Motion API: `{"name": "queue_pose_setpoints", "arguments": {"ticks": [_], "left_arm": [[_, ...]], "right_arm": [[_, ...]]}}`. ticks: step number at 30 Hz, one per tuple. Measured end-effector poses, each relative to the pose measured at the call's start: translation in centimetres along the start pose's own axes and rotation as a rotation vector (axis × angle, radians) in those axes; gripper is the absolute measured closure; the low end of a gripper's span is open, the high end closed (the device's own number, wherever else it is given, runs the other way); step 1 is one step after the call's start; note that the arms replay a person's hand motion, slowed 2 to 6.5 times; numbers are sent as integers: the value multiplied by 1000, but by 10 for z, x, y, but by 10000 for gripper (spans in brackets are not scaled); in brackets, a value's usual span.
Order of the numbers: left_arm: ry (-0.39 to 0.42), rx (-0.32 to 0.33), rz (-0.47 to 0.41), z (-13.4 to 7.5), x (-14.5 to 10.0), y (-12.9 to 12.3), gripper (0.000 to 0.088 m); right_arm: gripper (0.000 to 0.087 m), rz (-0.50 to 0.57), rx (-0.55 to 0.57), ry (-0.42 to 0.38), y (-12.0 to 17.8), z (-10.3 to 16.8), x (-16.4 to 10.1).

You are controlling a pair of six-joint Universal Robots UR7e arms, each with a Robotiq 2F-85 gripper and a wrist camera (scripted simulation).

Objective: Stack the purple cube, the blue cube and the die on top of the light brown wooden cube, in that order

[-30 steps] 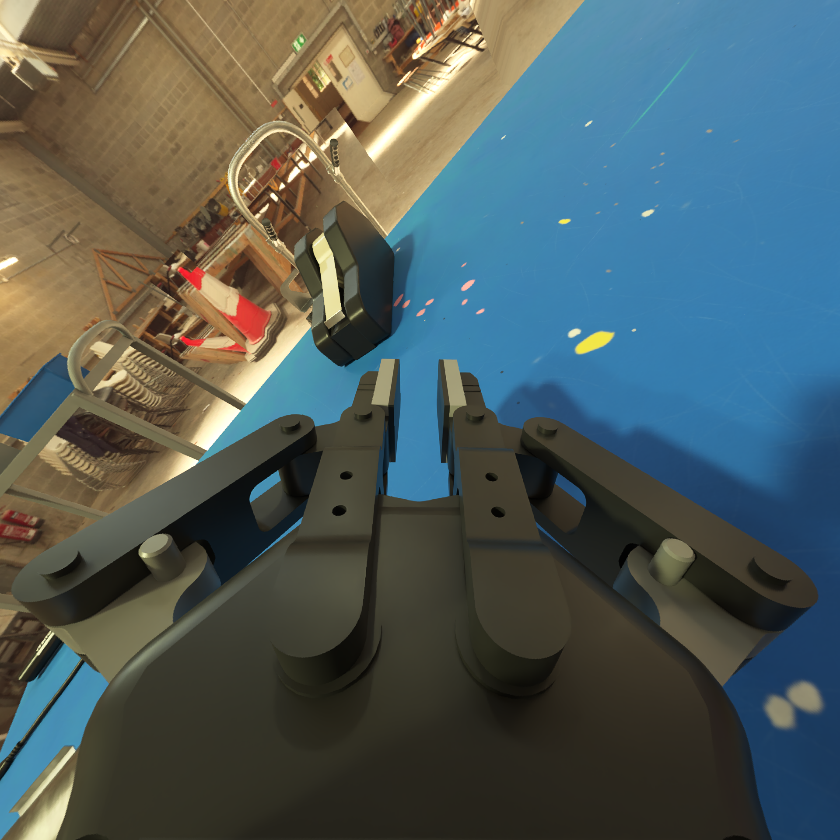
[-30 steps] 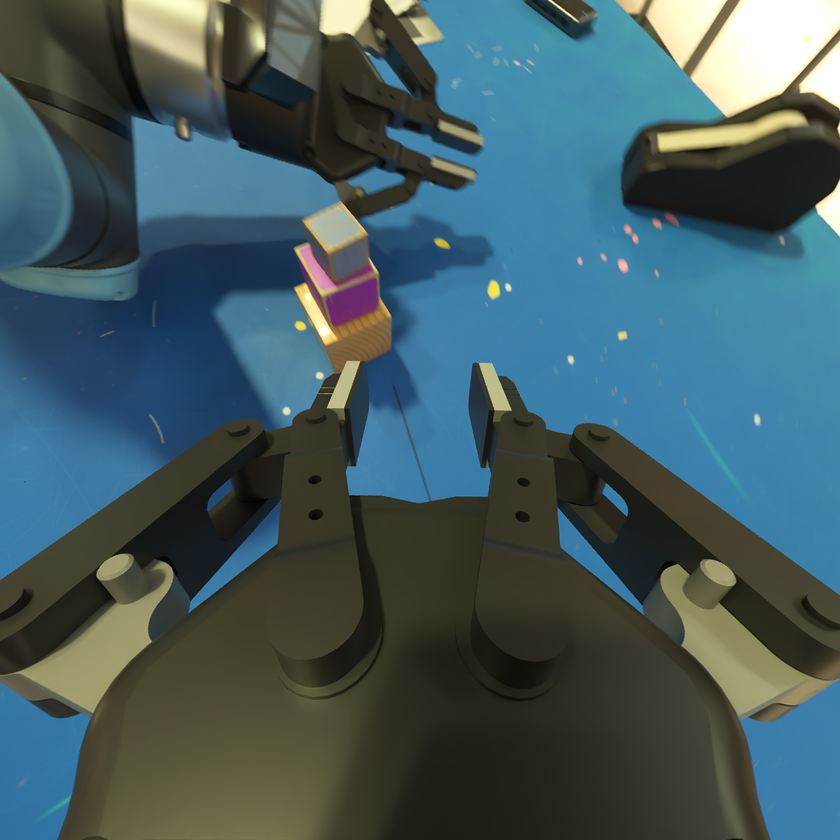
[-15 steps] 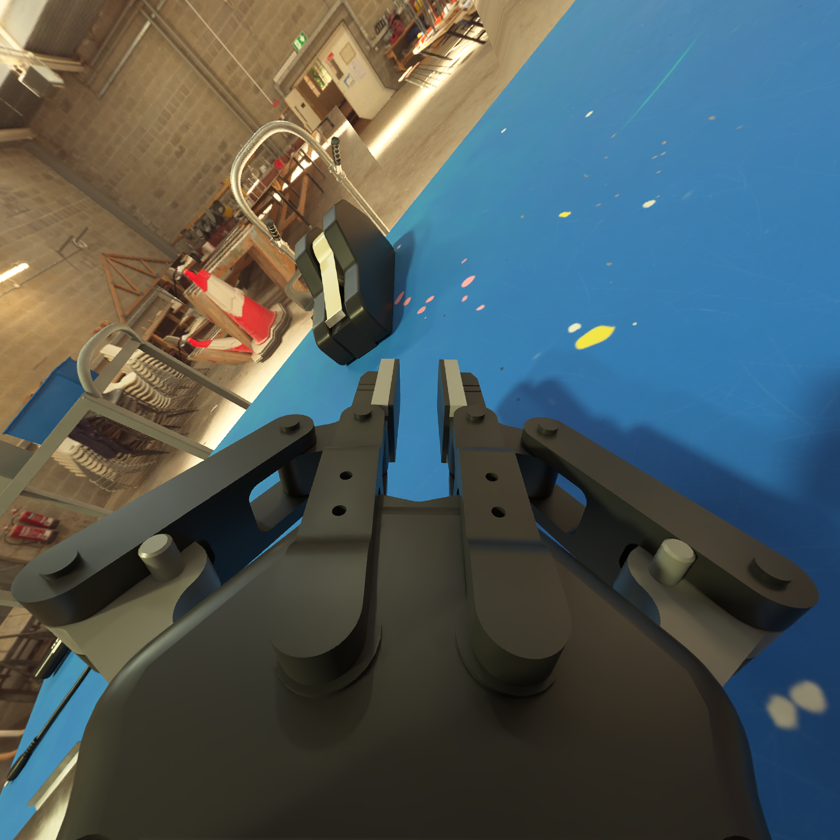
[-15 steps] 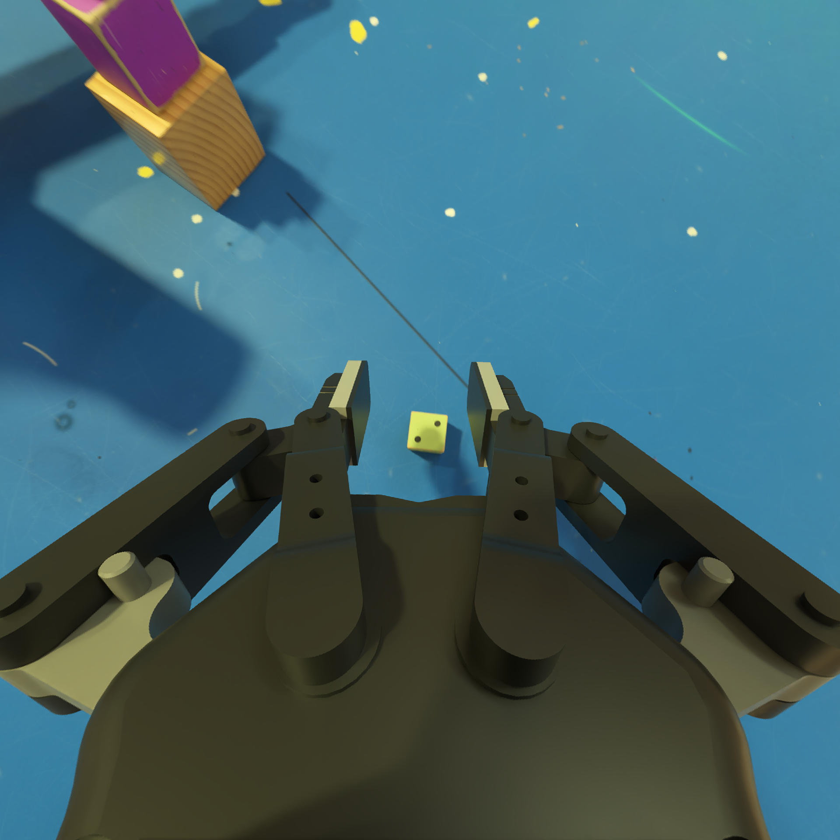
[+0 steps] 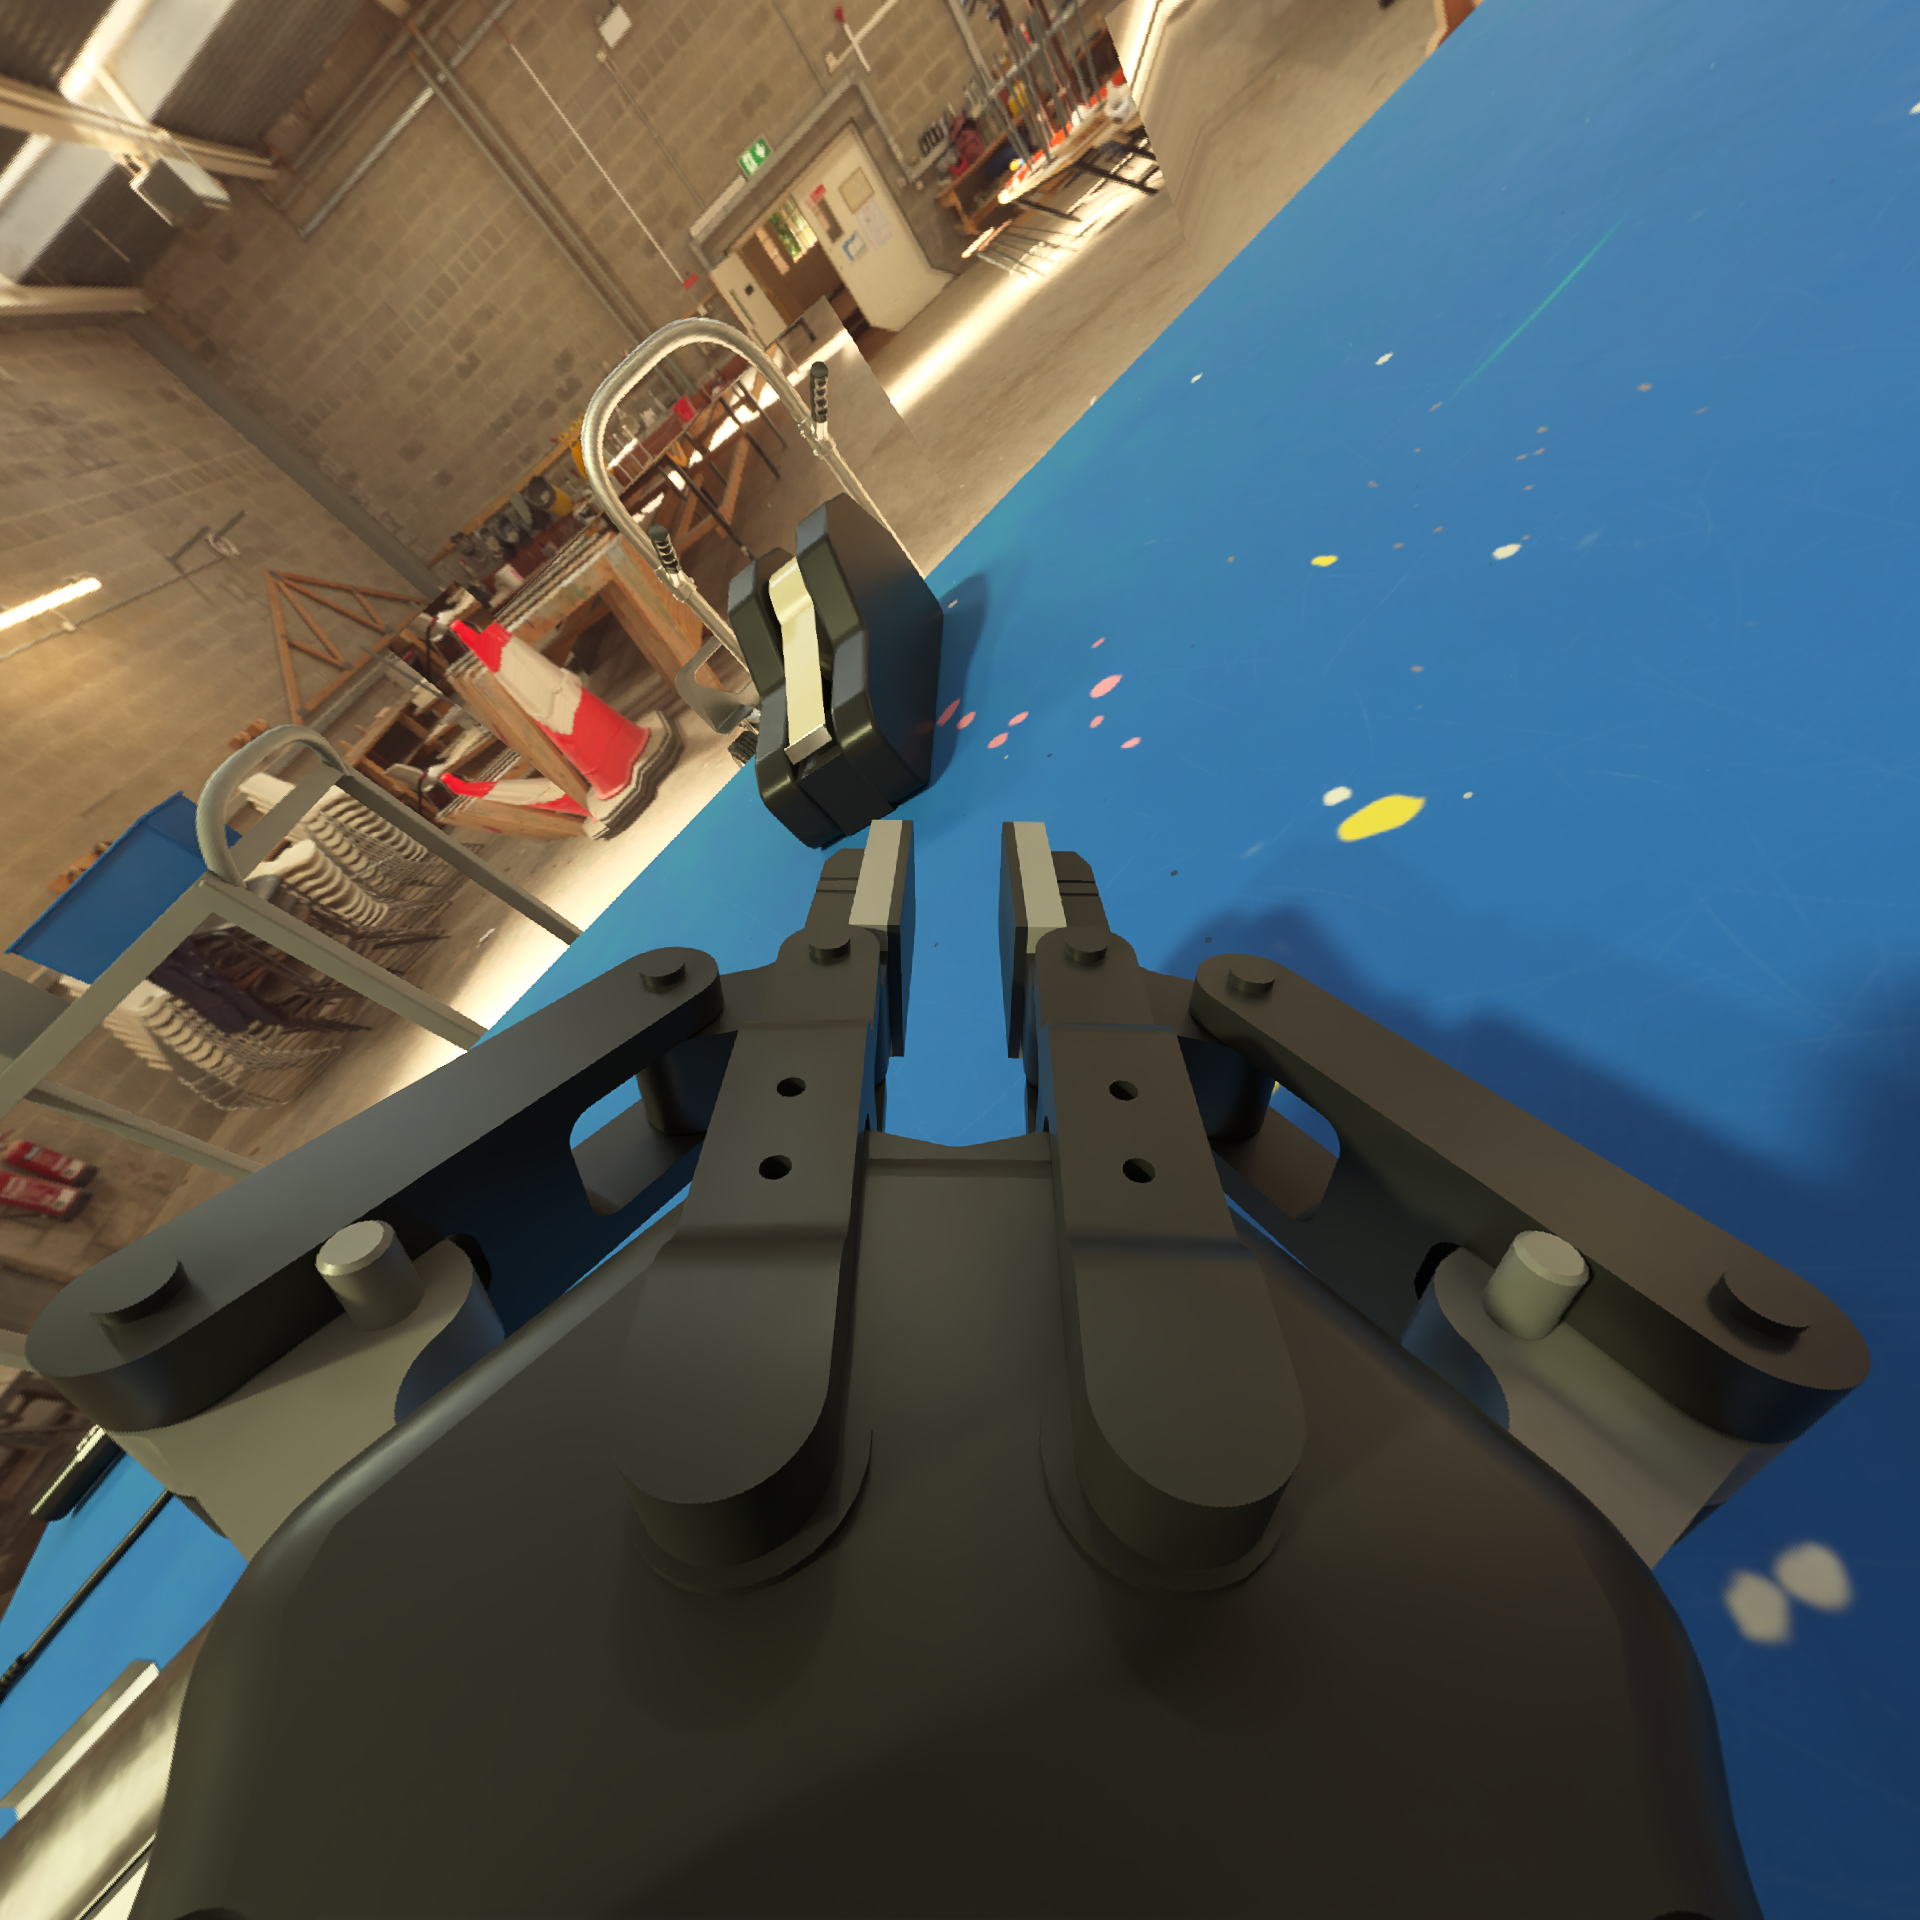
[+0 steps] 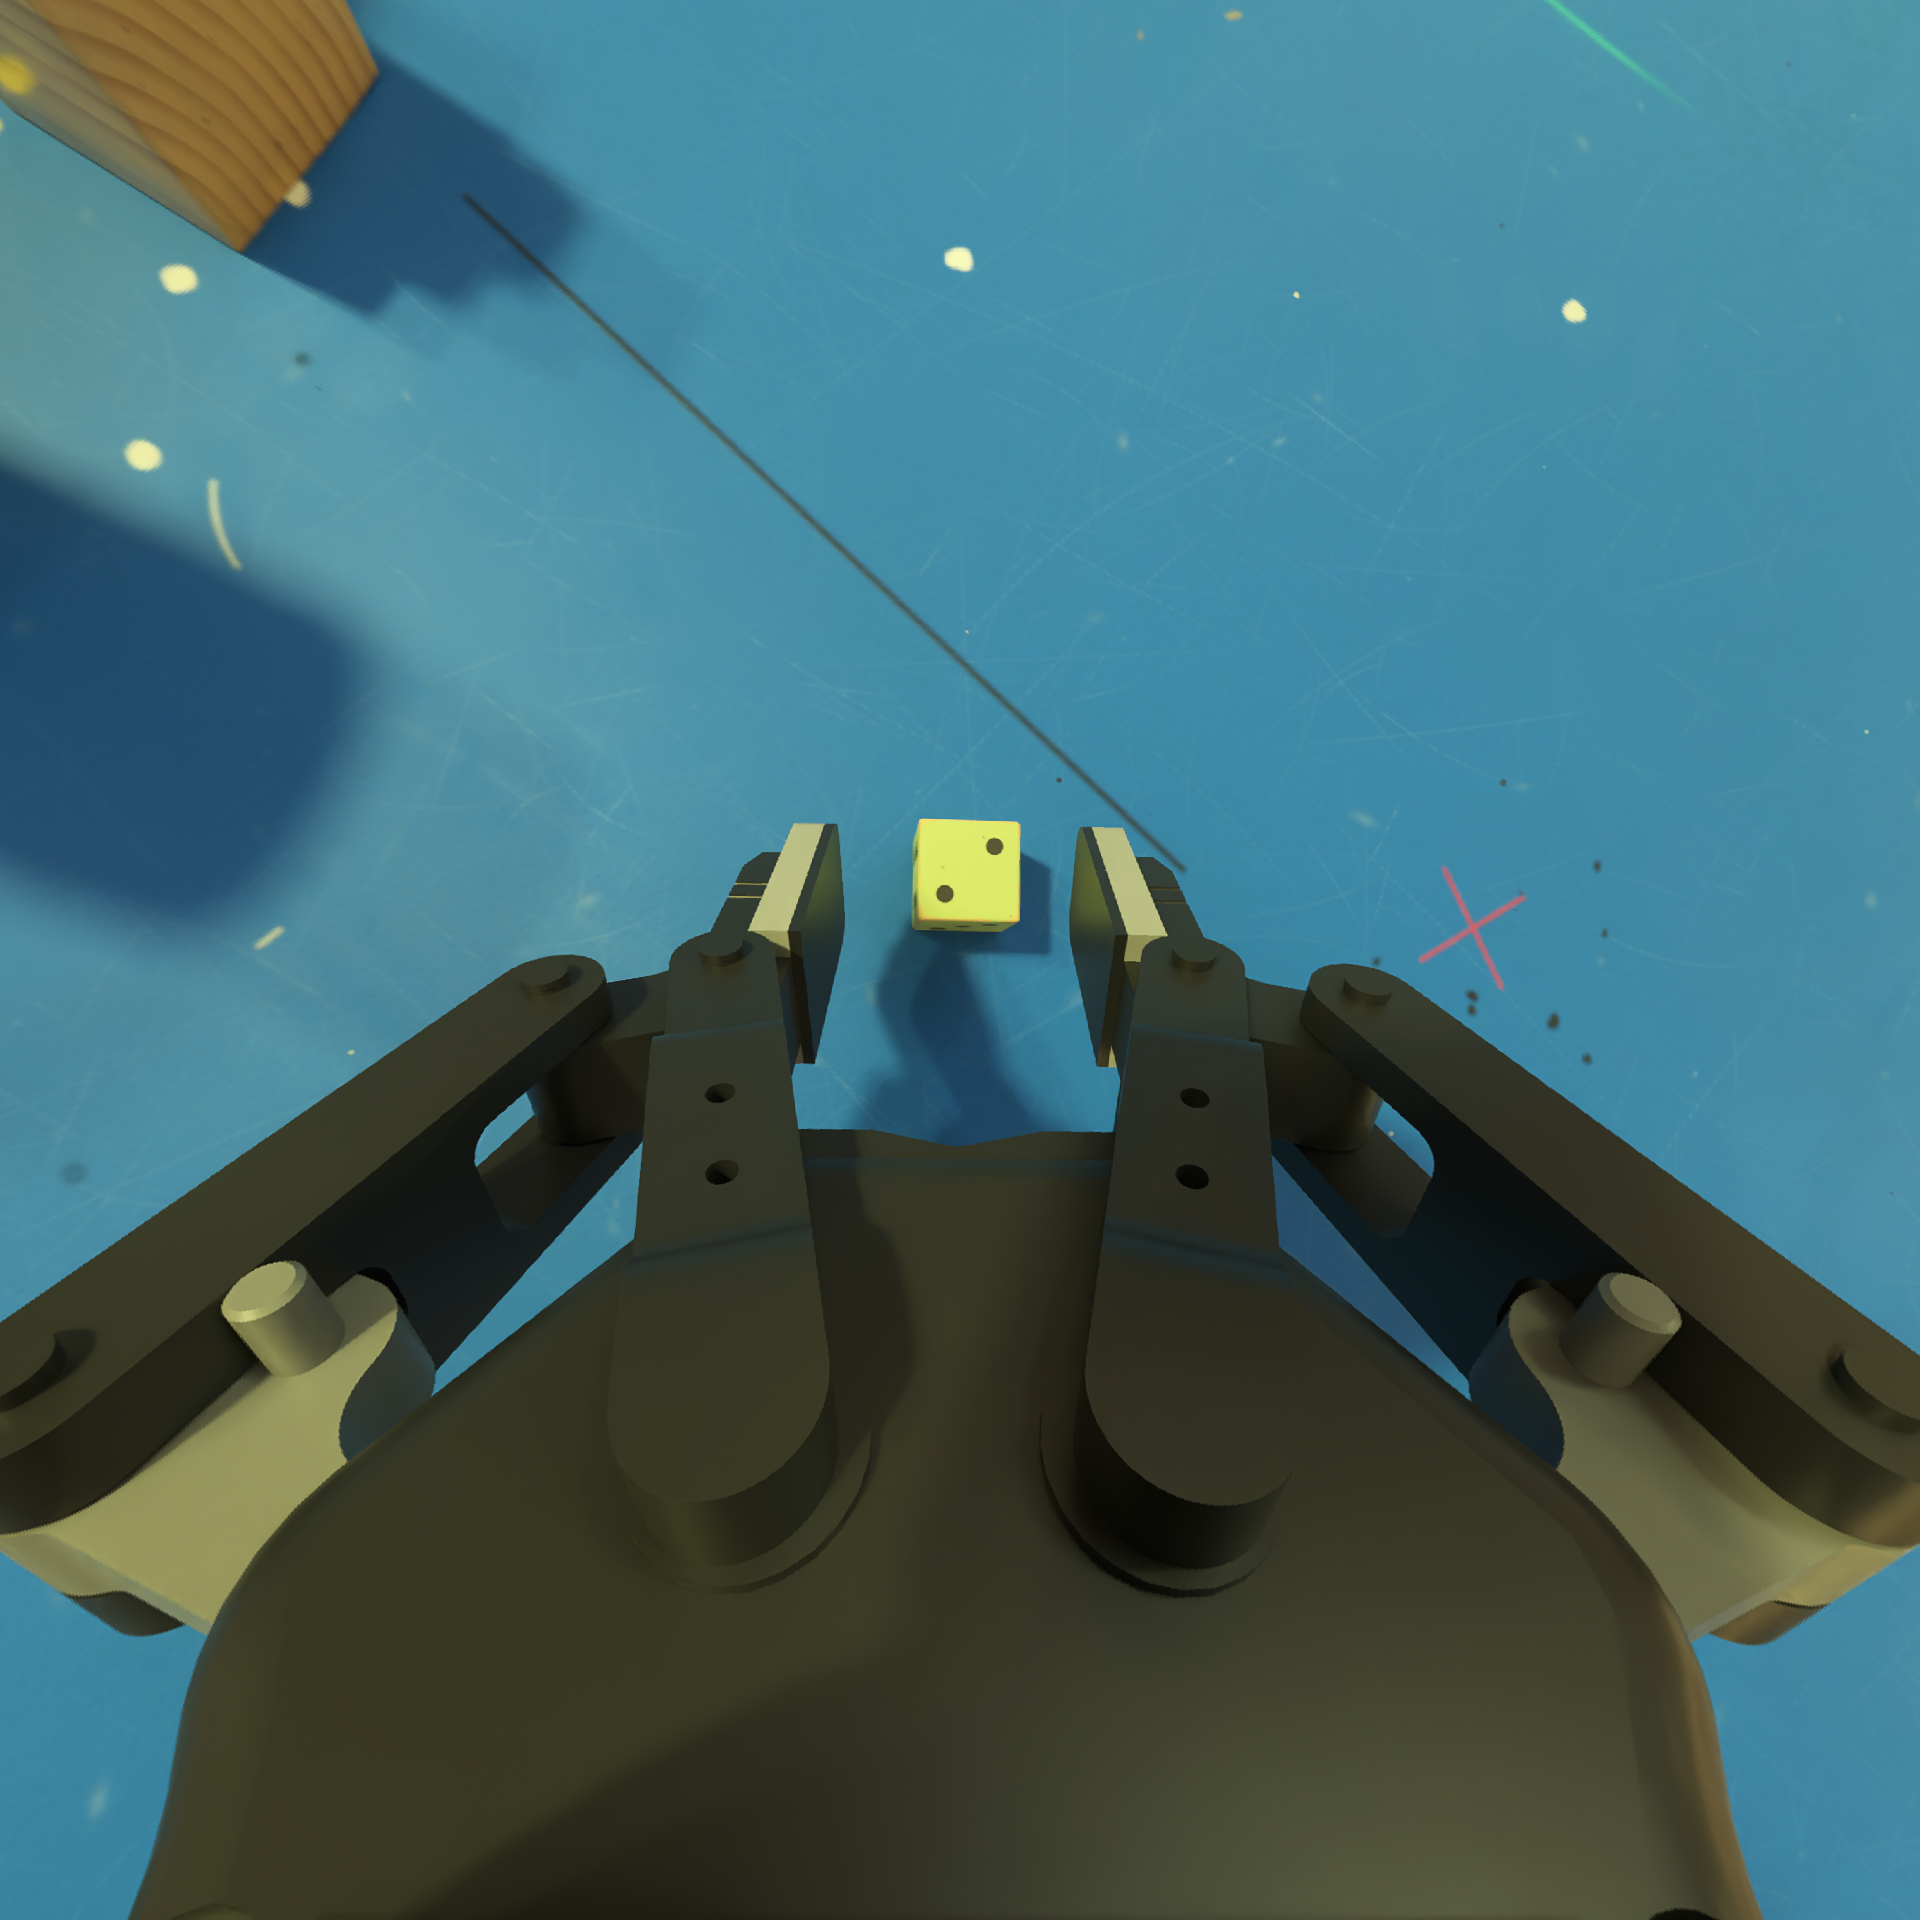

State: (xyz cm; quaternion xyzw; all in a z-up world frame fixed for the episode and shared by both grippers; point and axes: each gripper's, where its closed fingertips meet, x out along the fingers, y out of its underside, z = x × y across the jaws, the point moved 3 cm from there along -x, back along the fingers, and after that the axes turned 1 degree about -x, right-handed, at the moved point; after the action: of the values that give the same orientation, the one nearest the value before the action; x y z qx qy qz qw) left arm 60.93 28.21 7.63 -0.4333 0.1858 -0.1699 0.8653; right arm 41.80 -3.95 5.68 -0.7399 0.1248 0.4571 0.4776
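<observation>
In the right wrist view a small yellow die (image 6: 966, 875) lies on the blue table. My right gripper (image 6: 956, 883) is open, pointing down, with the die between its fingertips and a gap on each side. The light brown wooden cube (image 6: 197, 99) shows only in part at the top left corner; the purple and blue cubes are out of frame. In the left wrist view my left gripper (image 5: 958, 883) is empty, its jaws a narrow gap apart, held above the table away from the cubes.
A black tape dispenser (image 5: 836, 665) stands at the table's far edge (image 5: 665, 852), just beyond my left fingertips. A thin dark line (image 6: 821, 530) runs across the table from the wooden cube toward my right fingers. A pink cross mark (image 6: 1470, 928) lies to the right.
My right gripper has swung from facing the stack to pointing down, then dropped closer over the die, which now sits between its fingertips. My left gripper has barely moved.
</observation>
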Motion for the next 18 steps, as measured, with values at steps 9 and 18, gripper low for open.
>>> {"name": "queue_pose_setpoints", "arguments": {"ticks": [9,18], "left_arm": [[0,-37,-28,2,-9,-2,733],[17,-49,-45,0,-20,-2,735]], "right_arm": [[483,49,1,60,11,-9,14],[662,-5,-5,-52,3,1,19]]}}
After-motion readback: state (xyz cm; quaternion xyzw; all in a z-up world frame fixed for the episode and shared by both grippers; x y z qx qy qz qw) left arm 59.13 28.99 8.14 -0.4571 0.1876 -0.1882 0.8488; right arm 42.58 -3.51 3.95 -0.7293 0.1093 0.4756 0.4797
